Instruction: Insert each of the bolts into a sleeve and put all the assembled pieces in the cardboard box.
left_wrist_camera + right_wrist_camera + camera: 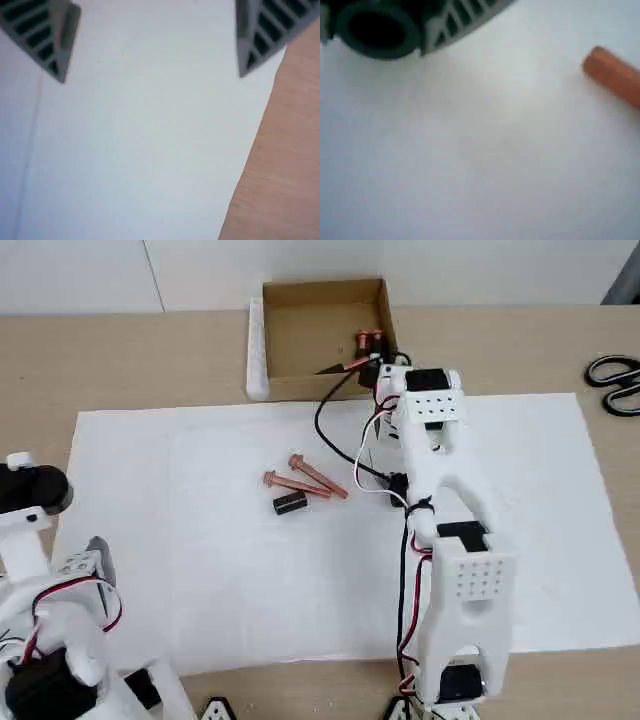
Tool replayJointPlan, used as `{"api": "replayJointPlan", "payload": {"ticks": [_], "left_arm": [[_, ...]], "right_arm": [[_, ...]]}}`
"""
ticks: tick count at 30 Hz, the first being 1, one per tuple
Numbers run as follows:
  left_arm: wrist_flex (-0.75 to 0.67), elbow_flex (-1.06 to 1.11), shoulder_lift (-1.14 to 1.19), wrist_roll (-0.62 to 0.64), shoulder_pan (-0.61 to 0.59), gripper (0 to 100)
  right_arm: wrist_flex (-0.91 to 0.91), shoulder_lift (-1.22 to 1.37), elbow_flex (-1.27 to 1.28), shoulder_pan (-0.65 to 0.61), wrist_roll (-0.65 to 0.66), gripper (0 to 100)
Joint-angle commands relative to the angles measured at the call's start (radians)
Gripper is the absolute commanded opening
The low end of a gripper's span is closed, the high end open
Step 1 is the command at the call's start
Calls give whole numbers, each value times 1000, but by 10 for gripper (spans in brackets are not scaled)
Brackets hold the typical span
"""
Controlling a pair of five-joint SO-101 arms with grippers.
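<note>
At the table's [150, 350] left edge, the left hand [151, 75] hangs spread wide and empty over the border of the white paper sheet [200, 580]. Mid-sheet lie two loose bolts [297, 483], their tips close together, with a black sleeve [289, 503] just beside them. None of the three is joined. Farther back, the cardboard box [320, 290] shows two copper bolt heads [369, 338] by its right wall, close to the tip of the right arm [440, 490]. Whether they wear sleeves, or rest in the box at all, cannot be told. The right wrist view shows the right hand [382, 47] apparently pinching a second sleeve [376, 29], its open end toward the camera, with a copper shaft [612, 75] nearby over a white surface. A pair of scissors [615, 383] sits on the table at far right. On this evidence the job looks perhaps half done. At least two bolts have yet to be sleeved and boxed.
</note>
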Motion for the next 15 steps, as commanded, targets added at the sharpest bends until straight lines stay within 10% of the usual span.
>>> {"api": "replayJointPlan", "payload": {"ticks": [1, 15], "left_arm": [[-2, -33, -3, 6, 3, 211], [-2, -31, -3, 6, 3, 211]], "right_arm": [[-1, -12, -41, 2, 34, 8], [53, -61, -41, 1, 54, 89]]}}
